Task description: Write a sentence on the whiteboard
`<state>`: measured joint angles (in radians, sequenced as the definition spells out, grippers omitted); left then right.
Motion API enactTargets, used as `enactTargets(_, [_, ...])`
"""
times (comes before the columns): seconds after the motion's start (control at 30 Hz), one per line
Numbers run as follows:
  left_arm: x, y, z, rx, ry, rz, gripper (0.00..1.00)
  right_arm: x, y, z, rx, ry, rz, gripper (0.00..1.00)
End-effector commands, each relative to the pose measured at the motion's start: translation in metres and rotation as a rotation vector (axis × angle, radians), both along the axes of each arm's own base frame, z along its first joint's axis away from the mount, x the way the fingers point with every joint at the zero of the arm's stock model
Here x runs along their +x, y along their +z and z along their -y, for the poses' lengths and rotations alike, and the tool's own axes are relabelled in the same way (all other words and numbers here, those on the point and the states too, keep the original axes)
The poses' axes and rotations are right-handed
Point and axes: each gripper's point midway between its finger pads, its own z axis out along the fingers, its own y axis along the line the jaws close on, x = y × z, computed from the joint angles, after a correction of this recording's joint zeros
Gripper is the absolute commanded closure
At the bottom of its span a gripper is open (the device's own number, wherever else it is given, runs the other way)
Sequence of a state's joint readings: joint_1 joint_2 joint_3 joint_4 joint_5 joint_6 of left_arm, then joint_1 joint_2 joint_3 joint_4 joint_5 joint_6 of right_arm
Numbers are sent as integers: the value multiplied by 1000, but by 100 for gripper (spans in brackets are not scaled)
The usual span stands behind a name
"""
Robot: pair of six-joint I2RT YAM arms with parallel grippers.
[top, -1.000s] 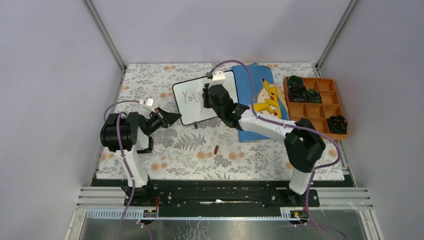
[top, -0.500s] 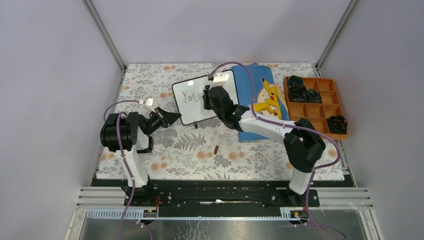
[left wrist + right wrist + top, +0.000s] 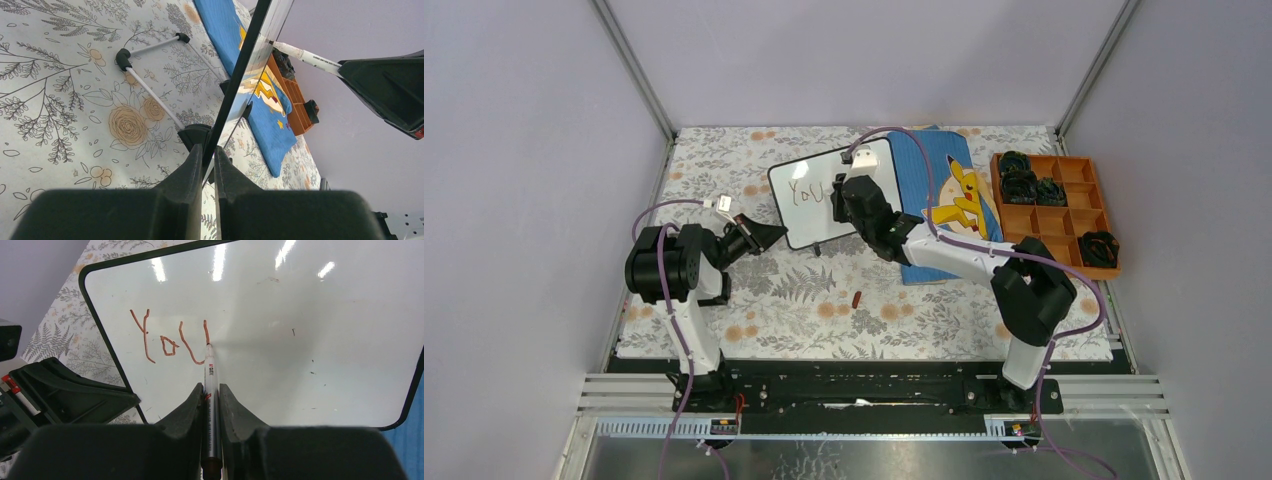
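The whiteboard (image 3: 814, 205) is standing tilted on the floral counter (image 3: 794, 300). The left claw (image 3: 207, 152) is pinching its thin black rim near the lower left corner, with the fingers sitting narrow on the edge. The right claw (image 3: 206, 390) is hanging in front of the whiteboard's face and is squeezing a slim marker (image 3: 209, 375) between narrow fingers. The marker's tip is touching the white surface at the lower end of the last stroke. Of the sentence (image 3: 167, 340), only "You" is showing in red-brown, on the whiteboard's left half. A blue cloth (image 3: 949, 195) is lying just right of the whiteboard, and an orange compartment tray (image 3: 1064, 215) is sitting farther right. A small red-brown piece (image 3: 856, 298) is lying on the counter in front of the whiteboard, apart from it.
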<state>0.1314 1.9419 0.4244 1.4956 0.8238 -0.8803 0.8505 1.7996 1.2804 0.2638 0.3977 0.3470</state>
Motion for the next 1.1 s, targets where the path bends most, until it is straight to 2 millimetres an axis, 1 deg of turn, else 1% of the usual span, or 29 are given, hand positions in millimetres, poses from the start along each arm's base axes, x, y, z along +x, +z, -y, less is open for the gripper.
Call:
enactTargets(0.0, [2,3,1,9,-7,25,100,-1,11,7,19,-11,9,100])
enactTargets(0.13, [2,4,1,11,-6,28,100,-3,20,8,42,-13,18,100])
enactTargets(0.33, [2,3,1,11,-9,26,100,-9,64,14,135,-17,78,100])
enactTargets(0.47, [2,4,1,11,-10,27,100,-10,85,25,168,-43,118,100])
enactTargets(0.5, [2,3,1,10,-11,26,93,-12,91,27,178,-47,128,100])
enactTargets(0.53, [1,4,1,10,-13,27,84,-13,94,30,184,-49,132,100])
enactTargets(0.63, [1,5,2,8,-19,35,63,-19,97,36,194,-53,133,100])
enactTargets(0.73, [0,7,3,1,-24,44,56,-26,96,44,197,-57,125,100])
enactTargets(0.83, [-1,11,6,-8,-37,62,52,-36,92,51,202,-51,111,100])
enactTargets(0.9, [-2,14,13,-7,-67,73,51,-42,91,56,210,-48,104,100])
enactTargets(0.97, [-3,15,21,-4,-101,82,50,-49,90,61,219,-42,97,100])
enactTargets(1.07, [-1,14,23,-11,-109,79,51,-57,89,68,230,-36,89,100])
